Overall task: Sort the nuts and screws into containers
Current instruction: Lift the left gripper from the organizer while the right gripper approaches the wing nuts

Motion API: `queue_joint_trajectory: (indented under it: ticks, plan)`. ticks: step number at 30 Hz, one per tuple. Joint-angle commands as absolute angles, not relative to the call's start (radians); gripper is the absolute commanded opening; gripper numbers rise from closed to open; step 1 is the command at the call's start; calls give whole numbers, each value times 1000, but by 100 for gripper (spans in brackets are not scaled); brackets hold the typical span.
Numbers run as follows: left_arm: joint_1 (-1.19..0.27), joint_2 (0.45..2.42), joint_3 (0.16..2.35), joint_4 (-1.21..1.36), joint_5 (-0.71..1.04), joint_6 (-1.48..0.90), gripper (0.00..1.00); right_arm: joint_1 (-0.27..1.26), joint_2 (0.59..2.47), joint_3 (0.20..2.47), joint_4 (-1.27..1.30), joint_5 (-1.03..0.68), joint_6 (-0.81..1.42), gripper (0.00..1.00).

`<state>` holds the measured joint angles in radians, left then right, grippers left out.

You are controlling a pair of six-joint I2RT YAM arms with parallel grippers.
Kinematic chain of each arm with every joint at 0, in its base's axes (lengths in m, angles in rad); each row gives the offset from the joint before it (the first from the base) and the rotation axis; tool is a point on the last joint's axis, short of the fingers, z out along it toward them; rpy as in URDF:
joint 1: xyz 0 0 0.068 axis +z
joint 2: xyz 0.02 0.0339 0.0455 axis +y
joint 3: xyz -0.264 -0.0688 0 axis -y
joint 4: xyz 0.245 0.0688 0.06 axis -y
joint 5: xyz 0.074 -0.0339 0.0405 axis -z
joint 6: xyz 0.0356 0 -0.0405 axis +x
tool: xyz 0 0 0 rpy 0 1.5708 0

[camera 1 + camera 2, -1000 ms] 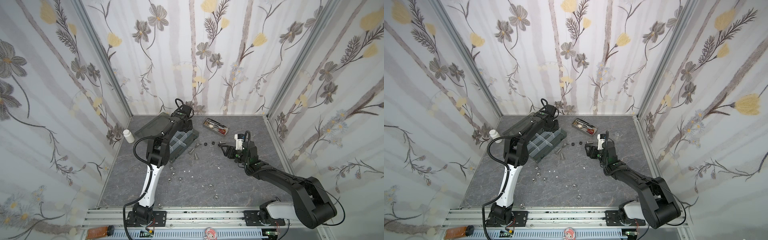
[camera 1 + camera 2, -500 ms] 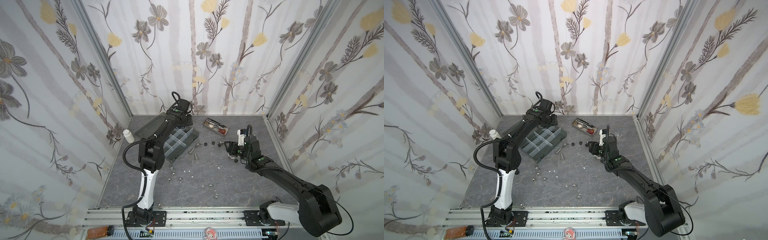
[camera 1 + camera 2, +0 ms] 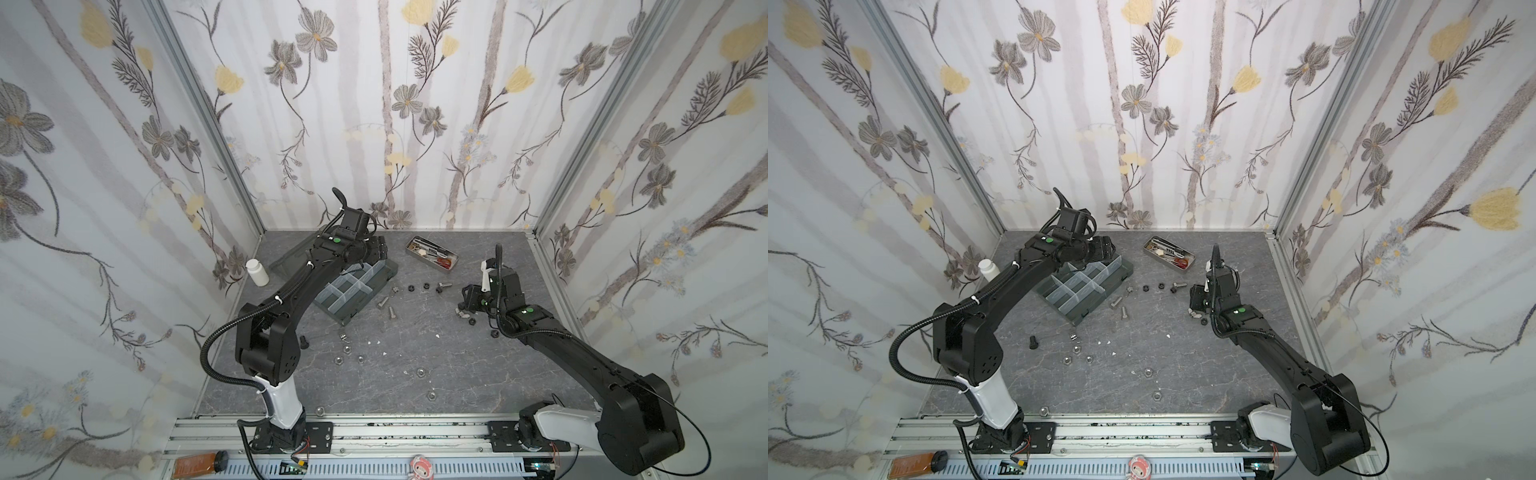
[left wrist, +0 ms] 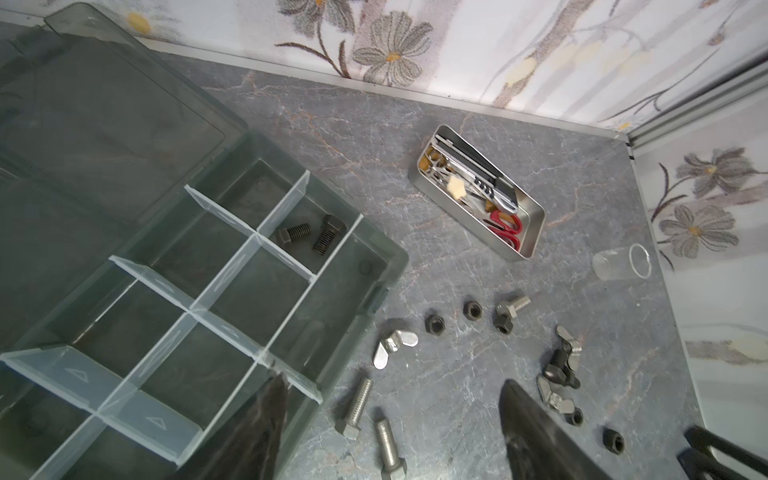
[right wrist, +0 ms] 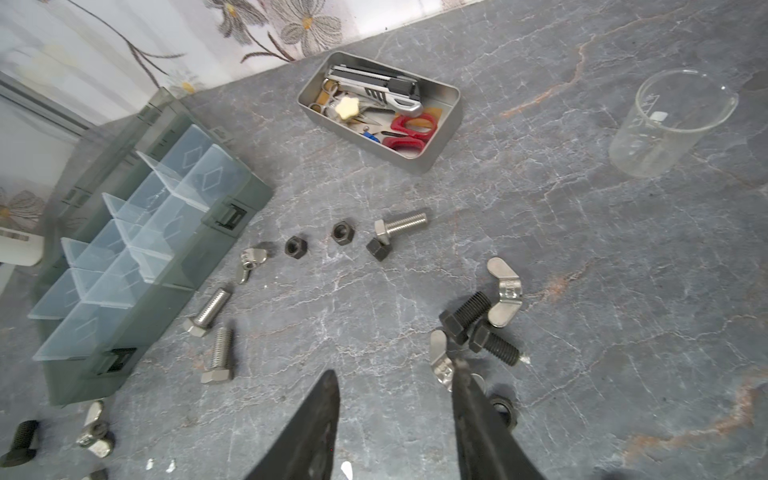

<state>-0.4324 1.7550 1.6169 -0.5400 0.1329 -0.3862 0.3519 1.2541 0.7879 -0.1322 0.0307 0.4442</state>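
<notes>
Two black screws (image 4: 293, 235) lie together in one compartment (image 4: 299, 212) of the open box (image 4: 345, 332), whose far end the left arm (image 3: 291, 291) covers in both top views. Its elbow sits nearer the front rail than a second ago. The left pincer (image 4: 394, 380) hangs wide apart, empty, over the box wall. Silver screws (image 4: 357, 407) and black nuts (image 4: 434, 324) lie loose on the worktop (image 4: 374, 124). The tin (image 4: 534, 232) holds scissors (image 4: 507, 230). The right pincer (image 5: 394, 370), apart, empty, hovers by loose black screws (image 5: 465, 316), one fingertip (image 5: 461, 374) overlapping a wing nut (image 5: 436, 345).
</notes>
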Motion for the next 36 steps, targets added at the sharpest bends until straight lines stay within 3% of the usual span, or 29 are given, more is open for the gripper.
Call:
queue_joint_trajectory:
  ticks: [1,12,21,36]
  plan:
    - [-442,1682,1552,-460,159,-390,88,337,1268,786,-161,63,473,55]
    - [-449,1447,1363,-462,128,-372,97,265,1359,769,-121,57,600,47]
    - [-449,1303,1211,-473,81,-344,100,249,1453,772,-91,54,635,58]
    - [-449,1233,1125,-452,64,-325,100,238,1584,789,-52,40,681,58]
